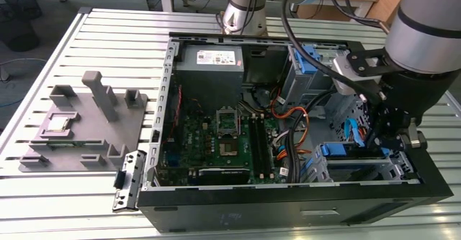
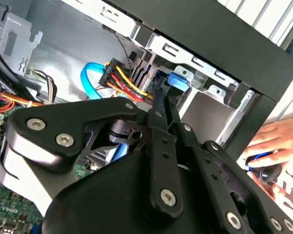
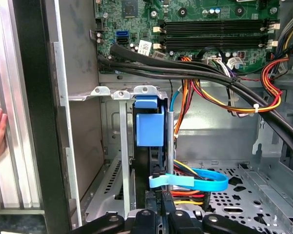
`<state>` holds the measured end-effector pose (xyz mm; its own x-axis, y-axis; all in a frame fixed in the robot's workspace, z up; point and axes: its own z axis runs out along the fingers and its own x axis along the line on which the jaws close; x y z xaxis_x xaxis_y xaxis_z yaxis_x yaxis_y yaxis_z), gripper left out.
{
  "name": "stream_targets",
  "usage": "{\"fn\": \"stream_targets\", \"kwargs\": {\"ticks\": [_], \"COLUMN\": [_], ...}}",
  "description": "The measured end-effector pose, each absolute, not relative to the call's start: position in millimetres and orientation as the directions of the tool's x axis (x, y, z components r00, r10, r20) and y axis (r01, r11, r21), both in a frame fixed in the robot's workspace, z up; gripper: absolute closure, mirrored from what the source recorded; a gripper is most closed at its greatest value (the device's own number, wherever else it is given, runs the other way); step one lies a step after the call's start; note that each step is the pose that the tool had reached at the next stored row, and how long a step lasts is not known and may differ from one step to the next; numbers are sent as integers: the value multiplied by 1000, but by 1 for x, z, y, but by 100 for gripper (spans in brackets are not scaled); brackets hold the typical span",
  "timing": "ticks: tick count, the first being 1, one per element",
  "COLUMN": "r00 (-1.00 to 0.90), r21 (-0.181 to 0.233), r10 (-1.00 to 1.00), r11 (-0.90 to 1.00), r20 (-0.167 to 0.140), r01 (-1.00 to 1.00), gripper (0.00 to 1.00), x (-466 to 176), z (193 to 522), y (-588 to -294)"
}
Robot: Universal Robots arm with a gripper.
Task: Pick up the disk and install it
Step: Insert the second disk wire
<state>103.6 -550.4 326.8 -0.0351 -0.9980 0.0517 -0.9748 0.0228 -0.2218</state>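
Seating the disk (image 3: 150,127) in its bay, your claw (image 3: 162,207) grips it; nearby cables (image 3: 205,178) could snag.

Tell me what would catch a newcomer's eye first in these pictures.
The open computer case on the slatted table, its green motherboard exposed. At the exterior view's right, the arm's claw reaches down into the drive bays, where the disk stands on edge in its blue carrier. A person's hand rests just outside the case.
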Motion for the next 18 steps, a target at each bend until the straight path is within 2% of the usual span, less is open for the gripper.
{"fn": "stream_targets", "kwargs": {"ticks": [12, 13, 16, 18], "r00": [-35, -35, -35, -35], "r21": [-222, -222, -221, -221], "r10": [-998, -998, -999, -999], "r11": [23, 24, 31, 32], "r20": [51, 48, 13, 10], "r01": [-975, -975, -975, -975], "gripper": [84, 84, 84, 84], "x": [104, 104, 104, 104], "z": [339, 339, 339, 339], "y": [-550, -550, -551, -552]}}
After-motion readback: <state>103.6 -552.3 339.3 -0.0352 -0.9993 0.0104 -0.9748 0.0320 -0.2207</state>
